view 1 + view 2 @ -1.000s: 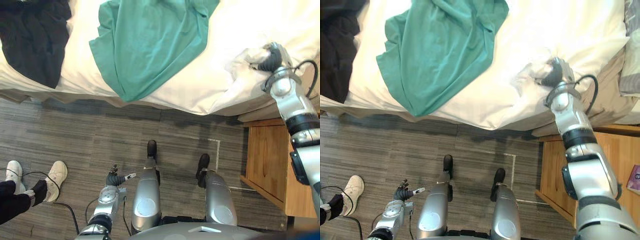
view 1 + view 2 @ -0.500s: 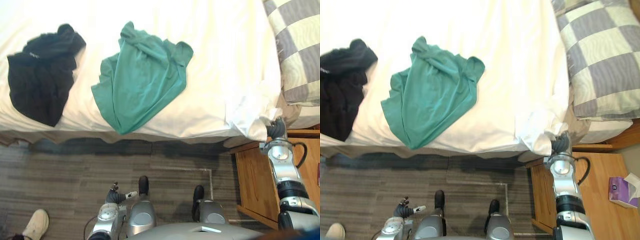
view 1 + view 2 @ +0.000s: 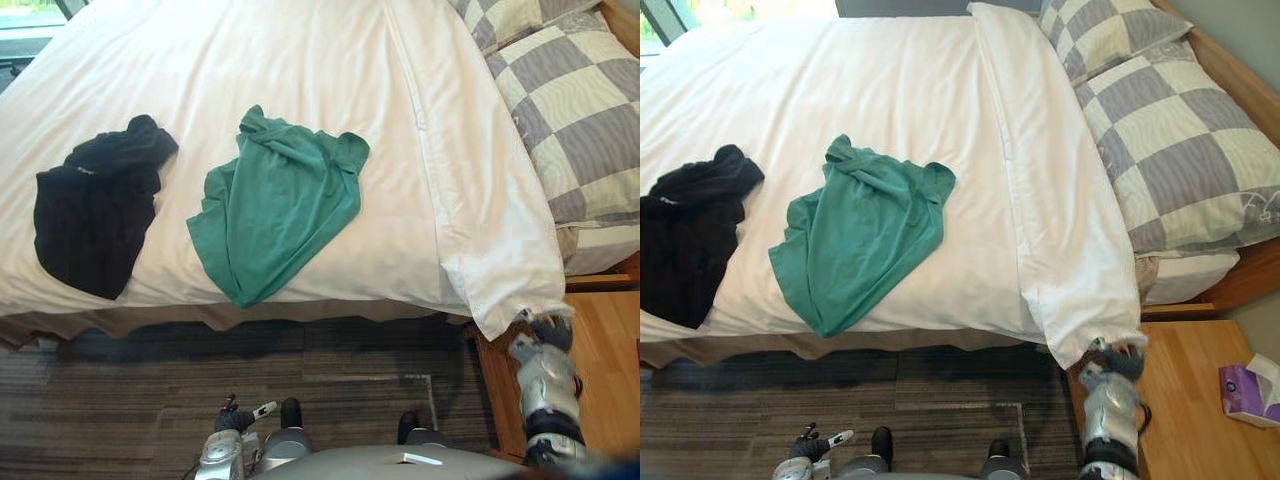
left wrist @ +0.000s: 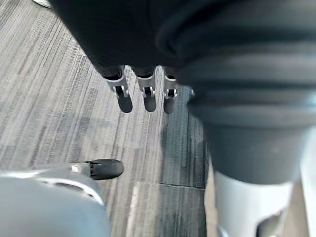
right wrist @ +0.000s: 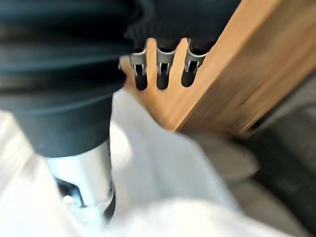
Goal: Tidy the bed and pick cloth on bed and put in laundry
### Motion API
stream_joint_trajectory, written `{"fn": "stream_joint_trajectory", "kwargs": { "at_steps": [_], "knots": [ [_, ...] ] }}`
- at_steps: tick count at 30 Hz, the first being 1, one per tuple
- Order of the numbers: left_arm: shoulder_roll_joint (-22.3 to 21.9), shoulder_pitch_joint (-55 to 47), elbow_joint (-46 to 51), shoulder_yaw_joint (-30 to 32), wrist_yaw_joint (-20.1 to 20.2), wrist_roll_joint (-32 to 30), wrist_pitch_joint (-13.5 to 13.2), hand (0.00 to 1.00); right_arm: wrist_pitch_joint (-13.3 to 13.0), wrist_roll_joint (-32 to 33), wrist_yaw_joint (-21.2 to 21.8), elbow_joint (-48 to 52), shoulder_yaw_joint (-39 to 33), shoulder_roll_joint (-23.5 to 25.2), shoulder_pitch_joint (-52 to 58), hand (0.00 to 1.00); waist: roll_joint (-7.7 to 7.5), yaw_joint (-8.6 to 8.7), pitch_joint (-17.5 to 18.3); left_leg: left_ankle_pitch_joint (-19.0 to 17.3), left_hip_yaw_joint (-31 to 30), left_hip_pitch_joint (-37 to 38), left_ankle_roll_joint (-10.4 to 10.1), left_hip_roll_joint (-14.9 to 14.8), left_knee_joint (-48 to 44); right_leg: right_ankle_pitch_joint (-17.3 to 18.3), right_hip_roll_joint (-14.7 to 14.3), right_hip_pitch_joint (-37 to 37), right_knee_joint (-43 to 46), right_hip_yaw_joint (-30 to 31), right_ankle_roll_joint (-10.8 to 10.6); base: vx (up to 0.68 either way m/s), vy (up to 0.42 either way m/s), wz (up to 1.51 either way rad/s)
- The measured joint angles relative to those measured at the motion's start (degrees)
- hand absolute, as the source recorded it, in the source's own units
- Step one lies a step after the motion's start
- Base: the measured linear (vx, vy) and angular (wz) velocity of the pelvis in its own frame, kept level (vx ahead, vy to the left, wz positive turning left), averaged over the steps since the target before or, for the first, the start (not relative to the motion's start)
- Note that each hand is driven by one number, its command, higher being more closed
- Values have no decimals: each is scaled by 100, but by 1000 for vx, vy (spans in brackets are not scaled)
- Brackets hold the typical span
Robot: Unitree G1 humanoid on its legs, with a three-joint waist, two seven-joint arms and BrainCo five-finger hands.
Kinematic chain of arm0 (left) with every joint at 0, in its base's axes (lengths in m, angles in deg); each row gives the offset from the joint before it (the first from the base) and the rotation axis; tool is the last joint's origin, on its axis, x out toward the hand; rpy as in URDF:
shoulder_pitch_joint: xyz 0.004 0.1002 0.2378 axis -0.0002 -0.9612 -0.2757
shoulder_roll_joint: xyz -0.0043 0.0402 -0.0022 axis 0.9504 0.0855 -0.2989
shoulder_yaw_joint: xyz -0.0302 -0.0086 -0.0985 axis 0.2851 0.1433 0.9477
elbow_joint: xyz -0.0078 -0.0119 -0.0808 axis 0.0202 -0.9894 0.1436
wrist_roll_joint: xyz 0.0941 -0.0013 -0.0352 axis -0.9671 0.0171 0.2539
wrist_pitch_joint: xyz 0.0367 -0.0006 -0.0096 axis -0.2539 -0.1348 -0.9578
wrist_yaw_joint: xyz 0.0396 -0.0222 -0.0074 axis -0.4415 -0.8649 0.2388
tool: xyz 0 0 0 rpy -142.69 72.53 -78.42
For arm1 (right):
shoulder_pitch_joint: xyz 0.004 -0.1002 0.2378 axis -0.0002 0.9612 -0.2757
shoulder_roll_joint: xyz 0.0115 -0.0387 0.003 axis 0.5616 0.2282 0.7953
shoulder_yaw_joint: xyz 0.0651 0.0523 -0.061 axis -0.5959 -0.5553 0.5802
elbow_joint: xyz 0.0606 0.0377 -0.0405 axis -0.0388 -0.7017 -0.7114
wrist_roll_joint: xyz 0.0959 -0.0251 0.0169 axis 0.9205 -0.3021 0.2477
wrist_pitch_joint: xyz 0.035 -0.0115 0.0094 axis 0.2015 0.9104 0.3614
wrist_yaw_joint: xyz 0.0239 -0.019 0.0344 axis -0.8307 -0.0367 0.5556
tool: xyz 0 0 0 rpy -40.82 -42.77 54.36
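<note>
Step in hand: tidying the bed, at the near right corner of the white duvet [image 3: 400, 150]. My right hand [image 3: 1112, 362] is at that corner, touching it, above the wooden nightstand [image 3: 1185, 400]. Its fingers [image 5: 162, 74] are straight in the right wrist view and not closed on cloth, so I read it as released. My left hand [image 3: 232, 418] hangs low over the floor [image 4: 59, 98], relaxed and empty. The duvet looks flat, so I judge smoothing about done.

Cloth pick not yet done. The green shirt [image 3: 275, 205] lies mid-bed at the near edge, well left of my right hand, with the black garment [image 3: 95, 215] further left. Next probably: shift left, reach over the edge and bunch the green shirt in a firm grasp.
</note>
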State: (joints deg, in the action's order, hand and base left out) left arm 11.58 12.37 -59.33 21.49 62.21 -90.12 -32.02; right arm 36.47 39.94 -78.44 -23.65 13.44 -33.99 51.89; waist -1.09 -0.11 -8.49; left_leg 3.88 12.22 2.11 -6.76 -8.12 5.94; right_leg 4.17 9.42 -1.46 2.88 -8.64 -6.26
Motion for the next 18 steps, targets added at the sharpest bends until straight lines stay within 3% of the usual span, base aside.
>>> {"fn": "stream_joint_trajectory", "kwargs": {
  "at_steps": [5,6,13,18],
  "knots": [
    [-249,-27,61,160,-49,8,20,0,-13,37,-764,1617,-447,164,404,0,75,56,158,-60,152,69,-30,-113,4,0,-34,-13,7,18,1,-2,-10,-9],
    [-280,-54,92,158,-66,8,25,0,-42,29,-930,1928,-512,160,408,100,56,56,224,-66,157,65,-28,-138,4,0,-41,-9,7,13,1,0,0,0],
    [-257,-148,219,29,-160,94,44,0,-239,39,-1077,2666,-124,30,326,100,-80,40,358,-78,124,-77,-39,-151,3,8,-106,85,25,-20,14,-8,-4,1],
    [-70,-149,213,-226,-156,247,39,0,-417,645,-709,2616,568,-409,-364,100,-34,45,235,-25,-29,-214,16,-61,-3,28,-47,194,96,-39,-4,16,11,10]
  ]
}}
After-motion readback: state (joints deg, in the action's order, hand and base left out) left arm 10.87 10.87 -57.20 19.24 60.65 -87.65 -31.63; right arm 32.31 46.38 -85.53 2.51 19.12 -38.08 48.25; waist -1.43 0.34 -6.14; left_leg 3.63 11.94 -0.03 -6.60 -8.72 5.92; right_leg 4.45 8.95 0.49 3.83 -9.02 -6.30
